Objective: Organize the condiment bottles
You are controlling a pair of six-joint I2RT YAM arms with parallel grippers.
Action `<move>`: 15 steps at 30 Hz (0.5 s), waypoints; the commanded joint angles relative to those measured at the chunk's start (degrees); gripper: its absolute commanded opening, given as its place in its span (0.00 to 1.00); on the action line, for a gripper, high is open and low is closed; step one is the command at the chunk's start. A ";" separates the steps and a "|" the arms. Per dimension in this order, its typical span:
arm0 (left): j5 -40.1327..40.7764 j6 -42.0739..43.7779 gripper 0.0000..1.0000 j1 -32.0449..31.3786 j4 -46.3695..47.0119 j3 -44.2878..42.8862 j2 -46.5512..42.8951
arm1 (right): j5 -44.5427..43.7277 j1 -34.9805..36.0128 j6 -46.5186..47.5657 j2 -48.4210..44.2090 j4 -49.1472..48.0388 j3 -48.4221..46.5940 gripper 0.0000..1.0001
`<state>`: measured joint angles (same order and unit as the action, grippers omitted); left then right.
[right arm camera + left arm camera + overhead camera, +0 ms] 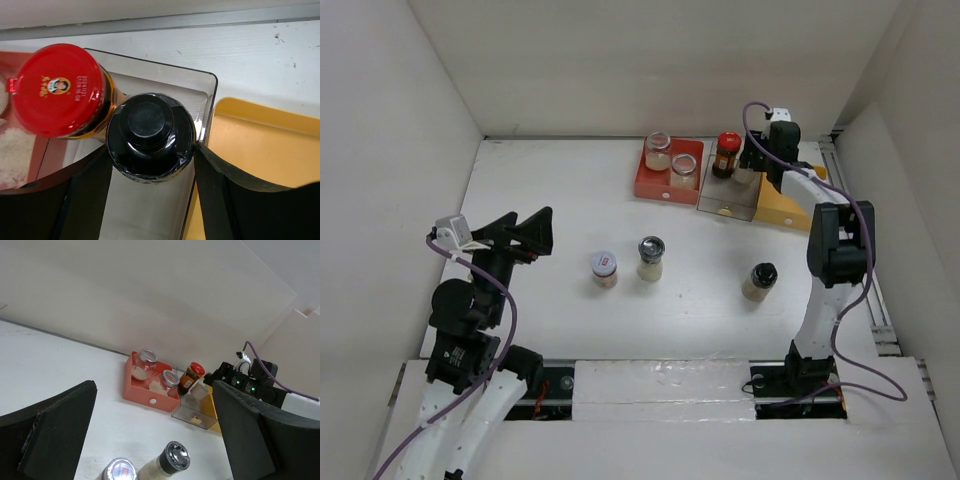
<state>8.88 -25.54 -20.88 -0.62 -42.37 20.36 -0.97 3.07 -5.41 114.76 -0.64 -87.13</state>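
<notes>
Two clear glass jars (pixel 658 150) (pixel 684 170) stand in the red tray (pixel 647 187). A dark red-capped jar (pixel 727 153) stands in the clear tray (pixel 728 205). My right gripper (pixel 756 160) is shut on a pale black-capped bottle (pixel 150 136), upright over the clear tray (pixel 150 210) beside the red-capped jar (pixel 57 90). A white-lidded jar (pixel 604 268), a silver-lidded bottle (pixel 651 257) and a second black-capped bottle (pixel 759 281) stand on the table. My left gripper (pixel 525 235) is open and empty, left of them; its view (pixel 160 440) shows both lids (pixel 172 459) (pixel 120 471).
A yellow tray (pixel 786 208) lies right of the clear tray, also in the right wrist view (pixel 260 145). White walls enclose the table on three sides. A rail runs along the right edge (pixel 865 260).
</notes>
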 commanded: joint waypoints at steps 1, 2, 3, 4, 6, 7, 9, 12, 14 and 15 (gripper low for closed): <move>0.43 0.75 0.95 0.05 2.82 0.27 0.82 | 0.63 -0.79 0.31 0.55 -7.44 -4.36 0.57; 0.43 0.75 0.95 0.05 2.82 0.27 0.82 | 0.62 -0.79 0.31 1.07 -7.44 -4.36 0.61; 0.43 0.75 0.95 0.05 2.82 0.27 0.82 | 0.62 -0.79 0.31 1.69 -7.44 -4.36 0.62; 0.43 0.75 0.95 0.05 2.82 0.27 0.82 | 0.62 -0.79 0.31 1.70 -7.96 -4.36 0.64; -0.10 0.75 0.95 0.05 2.82 0.27 0.82 | 0.62 -0.79 0.31 1.70 -7.97 -2.96 0.73; -0.10 0.75 0.95 0.05 2.82 0.27 0.82 | 0.62 -0.79 0.31 0.83 -8.66 -2.35 0.78; -0.62 0.75 0.95 0.05 2.82 0.27 0.82 | -0.60 -0.26 0.31 -0.67 -9.20 -0.77 0.91; -0.62 0.75 0.95 0.05 2.82 0.27 0.82 | -0.61 0.27 0.31 -3.66 -9.90 0.38 0.95; -0.62 0.75 0.95 0.05 3.35 0.27 0.21 | -0.61 0.27 0.31 -7.85 -9.90 3.19 0.95; -0.62 0.75 0.95 0.05 3.35 0.27 0.21 | -0.61 0.88 0.31 -9.80 -9.90 4.33 0.97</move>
<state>8.99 -25.54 -20.88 -0.56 -42.35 20.64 -1.06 2.90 -5.19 112.99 -5.61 -84.36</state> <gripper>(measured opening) 0.958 0.961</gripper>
